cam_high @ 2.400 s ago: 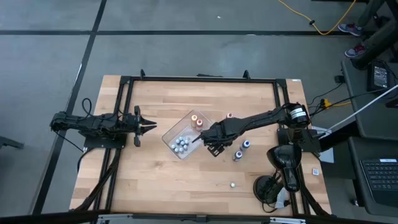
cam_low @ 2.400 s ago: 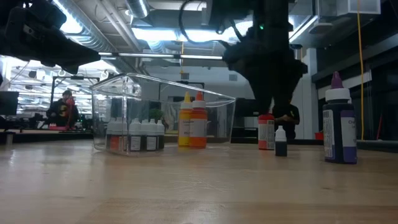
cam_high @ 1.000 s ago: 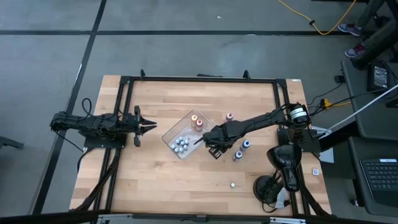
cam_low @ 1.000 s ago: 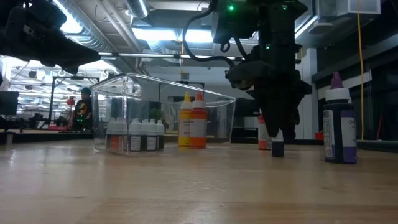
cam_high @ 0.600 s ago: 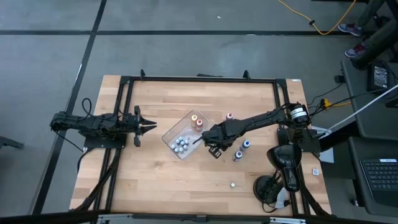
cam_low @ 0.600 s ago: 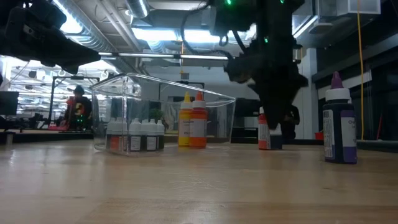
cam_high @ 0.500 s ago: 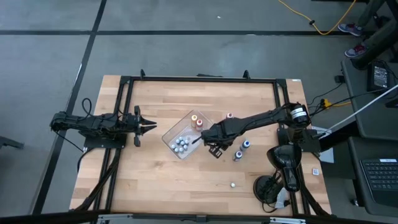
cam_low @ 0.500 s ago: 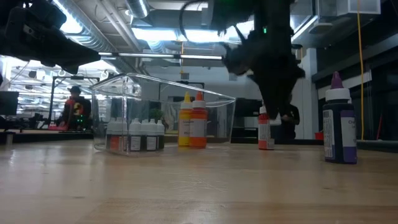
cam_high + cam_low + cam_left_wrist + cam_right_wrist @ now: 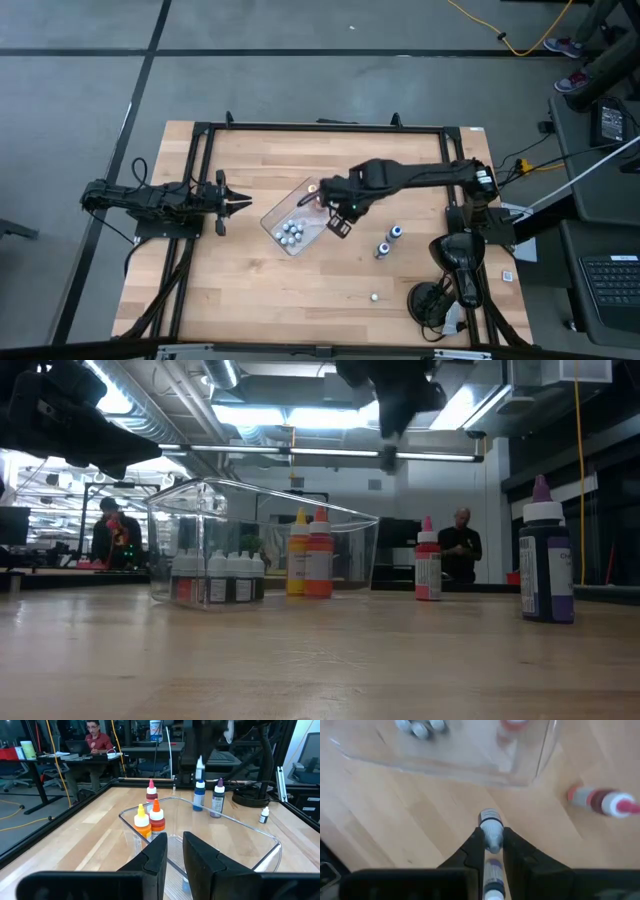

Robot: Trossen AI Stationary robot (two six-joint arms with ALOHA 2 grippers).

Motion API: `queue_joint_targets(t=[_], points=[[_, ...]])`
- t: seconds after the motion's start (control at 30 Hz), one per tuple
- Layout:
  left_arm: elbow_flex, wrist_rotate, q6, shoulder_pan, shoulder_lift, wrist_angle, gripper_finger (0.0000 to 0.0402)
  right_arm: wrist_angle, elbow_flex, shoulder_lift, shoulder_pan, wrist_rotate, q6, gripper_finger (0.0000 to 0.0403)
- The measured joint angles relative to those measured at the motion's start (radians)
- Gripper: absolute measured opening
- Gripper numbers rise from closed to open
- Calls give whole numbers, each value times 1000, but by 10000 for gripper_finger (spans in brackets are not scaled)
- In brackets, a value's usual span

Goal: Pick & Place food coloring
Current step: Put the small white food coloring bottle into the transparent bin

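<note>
The food coloring is a set of little bottles. Several pale ones [image 9: 290, 232] stand in the clear tray [image 9: 278, 212] beside a yellow [image 9: 141, 820] and an orange one [image 9: 157, 816]. A red bottle [image 9: 427, 560], two blue ones [image 9: 389, 241] and a tiny one [image 9: 374, 296] stand on the wood. My right gripper [image 9: 336, 212] hangs high beside the tray's right end, shut on a tiny bottle [image 9: 388, 457]. My left gripper [image 9: 240, 203] waits shut at the table's left, pointing level at the tray. My right gripper pinches the tiny bottle [image 9: 492, 834] between its two fingertips [image 9: 476, 845]. The fingers come from above and point down. The bottle hangs upright below them, lifted well clear of the table, with its dark lower end [image 9: 489, 816] showing past the fingertips.
A tall purple bottle [image 9: 545, 560] stands near the table's right side. The tray's clear wall [image 9: 540, 755] lies just ahead of the held bottle. Bare wood stretches along the near edge [image 9: 280, 300]. People sit in the room beyond the table.
My right gripper has risen steeply from the table with the tiny bottle, which is now lifted clear. It has also drifted toward the tray and the table's far edge. The red bottle behind it now shows in full.
</note>
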Motion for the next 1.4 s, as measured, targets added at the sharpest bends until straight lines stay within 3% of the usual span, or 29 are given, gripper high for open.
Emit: queue_joint_targets(t=[0.17, 0.77, 1.4], points=[[0, 0, 0, 0, 0, 0, 55, 8, 79, 17, -18, 0, -50, 52], [0, 0, 0, 0, 0, 0, 57, 15, 352, 274, -23, -10, -220, 53], [0, 0, 0, 0, 0, 0, 58, 87, 390, 447, -23, -35, -491, 54]])
